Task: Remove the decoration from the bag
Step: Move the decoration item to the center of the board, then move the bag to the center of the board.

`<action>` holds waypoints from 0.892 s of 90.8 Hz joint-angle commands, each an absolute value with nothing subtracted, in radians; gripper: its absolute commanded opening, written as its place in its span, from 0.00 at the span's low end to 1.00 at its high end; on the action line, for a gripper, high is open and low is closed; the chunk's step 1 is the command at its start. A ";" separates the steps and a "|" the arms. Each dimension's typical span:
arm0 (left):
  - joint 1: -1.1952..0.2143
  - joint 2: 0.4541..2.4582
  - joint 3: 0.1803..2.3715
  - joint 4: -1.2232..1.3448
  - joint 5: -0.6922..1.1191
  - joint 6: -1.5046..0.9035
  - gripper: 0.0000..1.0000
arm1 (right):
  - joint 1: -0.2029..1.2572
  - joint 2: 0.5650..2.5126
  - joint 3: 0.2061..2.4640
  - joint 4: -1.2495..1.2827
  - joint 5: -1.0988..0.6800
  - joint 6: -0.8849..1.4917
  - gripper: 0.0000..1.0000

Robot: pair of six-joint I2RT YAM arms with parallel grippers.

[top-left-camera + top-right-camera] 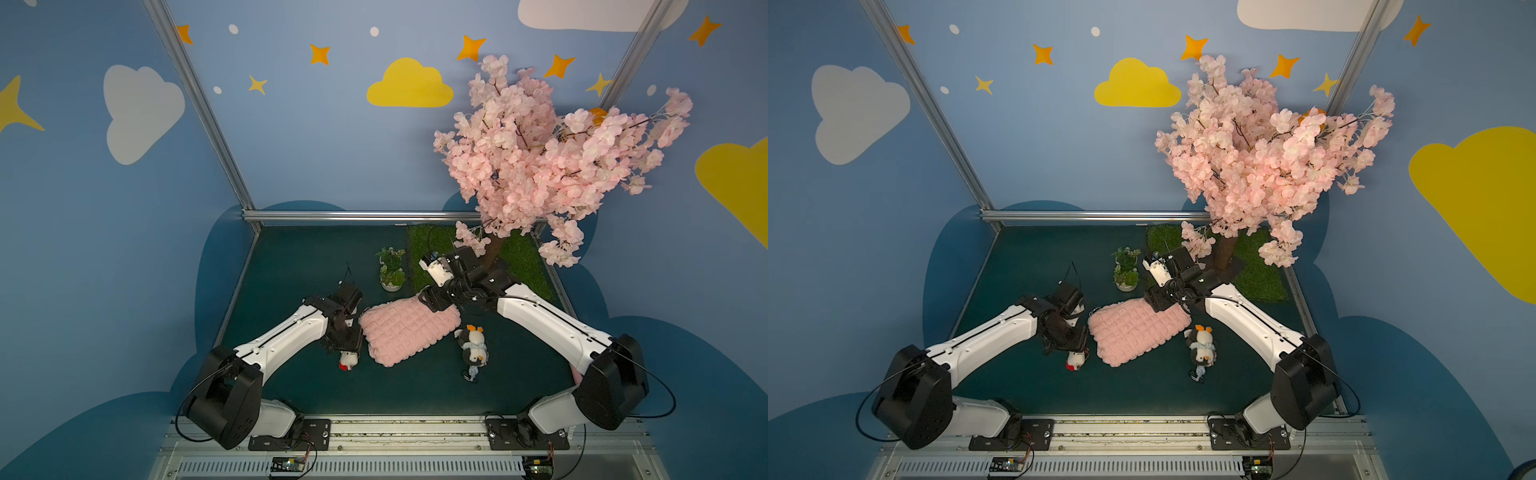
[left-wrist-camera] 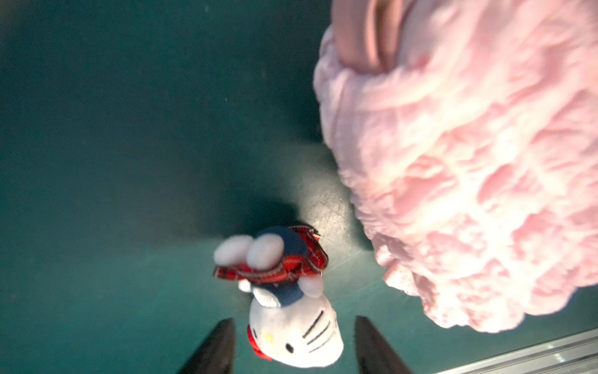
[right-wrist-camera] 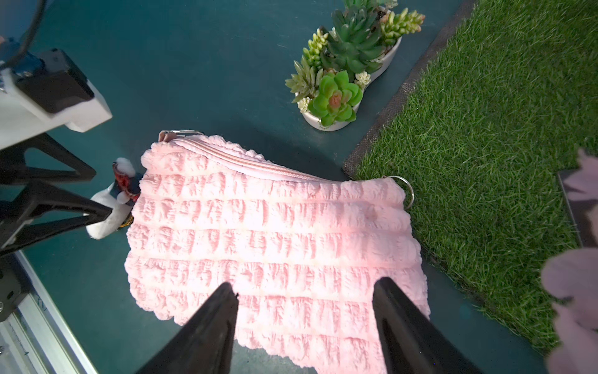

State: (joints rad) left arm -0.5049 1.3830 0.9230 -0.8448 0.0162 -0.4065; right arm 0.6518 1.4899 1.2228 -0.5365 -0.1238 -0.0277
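The pink quilted bag (image 1: 409, 332) lies flat near the middle of the dark green table (image 1: 299, 266), zip (image 3: 259, 165) shut along its far edge, with a metal ring (image 3: 408, 187) at a far corner. Just beside its left end lies a small white cat toy (image 2: 281, 298) in a red plaid skirt. The left gripper (image 2: 294, 320) stands over it, released, its fingers apart on either side of the cat's head. The right gripper (image 3: 305, 288) hangs over the bag's far right corner, jaws spread wide and gripping nothing. A penguin toy (image 1: 471, 347) lies near the bag's near right corner, apart from it. Behind stand a pot of succulents (image 1: 391, 270), a grass mat (image 1: 523, 266) and a pink blossom tree (image 1: 540, 158)
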 commanded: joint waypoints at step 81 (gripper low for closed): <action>-0.429 1.645 1.072 -0.639 0.168 -0.436 0.48 | 0.595 1.375 1.185 -0.588 -0.046 -0.058 0.77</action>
State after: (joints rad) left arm -0.4362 1.6016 1.0294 -0.6182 0.1955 -0.5037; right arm 0.6044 1.4017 1.1893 -0.5606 -0.0525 -0.0498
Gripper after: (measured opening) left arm 0.499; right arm 0.773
